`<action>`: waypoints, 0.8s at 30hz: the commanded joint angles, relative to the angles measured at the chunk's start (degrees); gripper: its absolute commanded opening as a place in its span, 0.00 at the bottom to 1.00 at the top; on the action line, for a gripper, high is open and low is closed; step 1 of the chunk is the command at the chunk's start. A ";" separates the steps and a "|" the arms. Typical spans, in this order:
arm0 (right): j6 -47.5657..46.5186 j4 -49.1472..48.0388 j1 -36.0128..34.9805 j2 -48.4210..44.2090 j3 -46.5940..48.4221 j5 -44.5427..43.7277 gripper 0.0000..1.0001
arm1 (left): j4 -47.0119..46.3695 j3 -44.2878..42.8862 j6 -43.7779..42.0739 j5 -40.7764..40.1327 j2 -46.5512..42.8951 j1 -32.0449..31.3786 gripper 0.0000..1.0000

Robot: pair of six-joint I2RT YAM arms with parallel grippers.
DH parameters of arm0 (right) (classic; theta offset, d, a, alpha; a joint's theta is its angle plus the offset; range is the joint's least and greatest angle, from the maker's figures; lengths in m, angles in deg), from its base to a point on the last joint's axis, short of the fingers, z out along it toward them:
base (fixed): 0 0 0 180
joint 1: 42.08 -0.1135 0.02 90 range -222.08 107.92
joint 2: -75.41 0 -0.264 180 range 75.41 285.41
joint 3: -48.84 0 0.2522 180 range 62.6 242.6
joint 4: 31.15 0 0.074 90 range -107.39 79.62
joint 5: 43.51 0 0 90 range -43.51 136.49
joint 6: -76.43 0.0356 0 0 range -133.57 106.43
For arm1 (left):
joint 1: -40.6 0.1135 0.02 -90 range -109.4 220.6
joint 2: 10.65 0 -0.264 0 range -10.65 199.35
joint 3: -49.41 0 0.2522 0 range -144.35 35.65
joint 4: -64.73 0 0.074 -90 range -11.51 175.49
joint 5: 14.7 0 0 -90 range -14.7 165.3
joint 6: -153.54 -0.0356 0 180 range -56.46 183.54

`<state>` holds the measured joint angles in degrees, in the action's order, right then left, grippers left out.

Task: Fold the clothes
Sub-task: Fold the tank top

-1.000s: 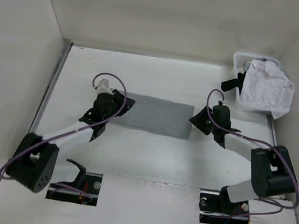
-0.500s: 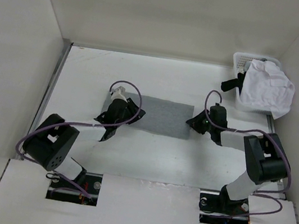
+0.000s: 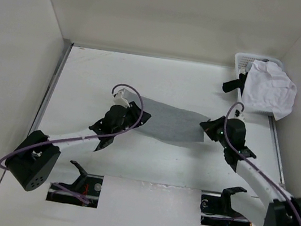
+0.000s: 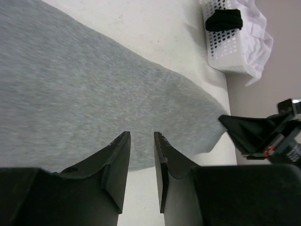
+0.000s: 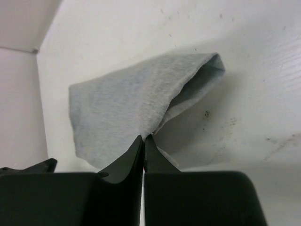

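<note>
The right fingers (image 5: pixel 124 165) have just pinched the T-shirt (image 3: pixel 171 125) by its right edge, ready to fold; whether the left fingers (image 4: pixel 115 160) hold it is unclear.

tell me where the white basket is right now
In the top view the white basket sits in the far right corner of the table, with a white shirt draped over it and a black item at its left side.

Lab robot cell: white table (image 3: pixel 88 74) boxed by plain white walls (image 3: pixel 171 19); cabled left arm (image 3: pixel 72 134), right arm (image 3: pixel 255 176) bolted at near edge; plastic basket (image 3: pixel 239 59) in corner.
</note>
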<state>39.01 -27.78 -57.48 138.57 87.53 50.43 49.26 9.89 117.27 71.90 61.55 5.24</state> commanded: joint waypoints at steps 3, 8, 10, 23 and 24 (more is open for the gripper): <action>-5.99 18.45 -3.44 -13.92 5.02 -7.81 0.01 | 0.93 2.29 -0.39 -1.43 -5.49 -1.07 0.25; -6.79 24.01 -12.22 -10.97 16.88 -9.47 0.01 | 3.65 3.96 -0.12 -1.44 -10.76 -0.11 0.25; -6.70 24.89 -16.61 -6.49 22.68 -12.02 0.01 | 5.06 4.40 -0.03 -1.44 -13.22 0.59 0.25; -6.08 29.81 -29.55 37.18 59.33 -14.76 0.03 | 14.11 7.65 -0.56 2.42 -28.96 10.08 0.26; -6.08 30.51 -29.90 40.52 62.23 -15.10 0.04 | 14.20 7.65 -0.47 3.13 -29.22 10.96 0.26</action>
<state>32.98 0.31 -86.04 172.84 142.59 36.38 62.48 16.93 117.30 72.47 33.75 14.31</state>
